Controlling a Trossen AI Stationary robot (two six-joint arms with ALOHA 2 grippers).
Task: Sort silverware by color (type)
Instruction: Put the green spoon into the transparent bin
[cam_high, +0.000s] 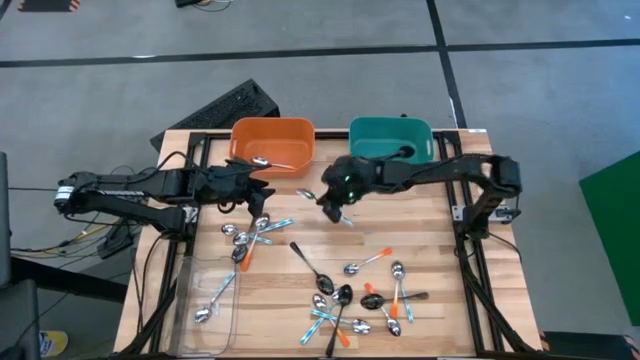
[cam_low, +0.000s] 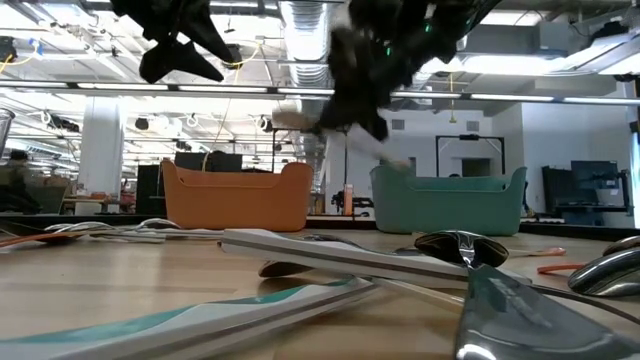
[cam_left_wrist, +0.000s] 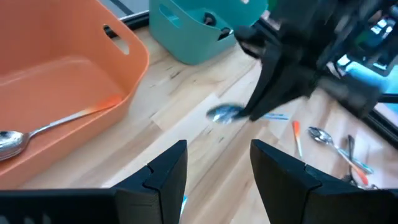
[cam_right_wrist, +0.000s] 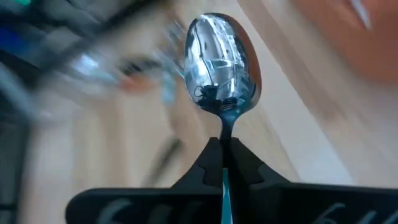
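Observation:
My right gripper (cam_high: 333, 203) hangs over the table's middle, in front of the gap between the two bins, shut on a light-blue-handled spoon (cam_high: 345, 218). My left gripper (cam_high: 262, 192) is open and holds nothing; it hovers beside the orange bin (cam_high: 240, 130), just left of the right gripper. One orange-handled spoon (cam_left_wrist: 68, 118) lies in the orange bin. The teal bin (cam_high: 360, 128) stands to its right. Several more spoons lie flat on the table, a cluster by the left gripper (cam_high: 250, 235) and another toward the near edge (cam_high: 340, 310). My right gripper pinches the spoon between its two fingers at the neck (cam_right_wrist: 224, 142), just below the shiny bowl (cam_right_wrist: 221, 65). The bowl sticks out past the fingertips, and the light-blue handle (cam_right_wrist: 224, 186) runs back between the fingers. The spoon is lifted clear of the table.
A clear tray (cam_high: 185, 320) at the near left corner holds a light-blue-handled spoon (cam_high: 215, 298). A dark block (cam_high: 225, 108) lies beyond the table's far left corner. Bare wood shows between the bins and the spoon clusters.

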